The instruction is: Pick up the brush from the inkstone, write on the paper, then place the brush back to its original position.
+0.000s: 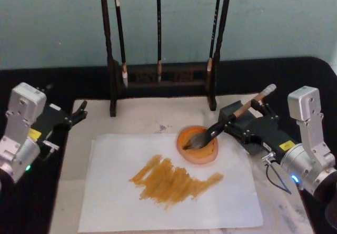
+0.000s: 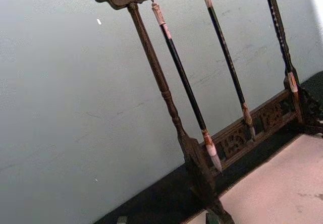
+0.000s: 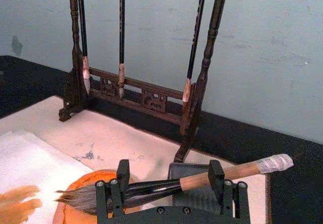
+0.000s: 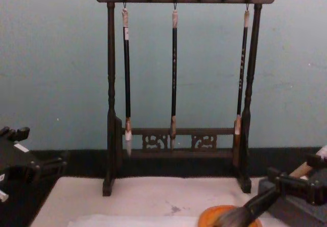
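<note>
The brush (image 1: 231,117) has a tan handle and a bushy dark head. It lies tilted, with its bristles in an orange dish (image 1: 198,154) and its handle over the dark inkstone (image 1: 230,109). My right gripper (image 1: 242,115) is open right at the brush, its two fingers spread wide along the handle. In the right wrist view the brush (image 3: 202,179) runs just beyond both fingertips (image 3: 122,167). The white paper (image 1: 110,202) carries orange-brown strokes (image 1: 168,181). My left gripper (image 1: 79,113) rests open at the mat's far left corner, holding nothing.
A dark wooden rack (image 1: 158,78) with three thin black brushes hanging from it stands at the back of the beige mat (image 1: 142,115). The rack (image 4: 176,140) is close behind the dish and inkstone. A black tabletop (image 1: 58,81) surrounds the mat.
</note>
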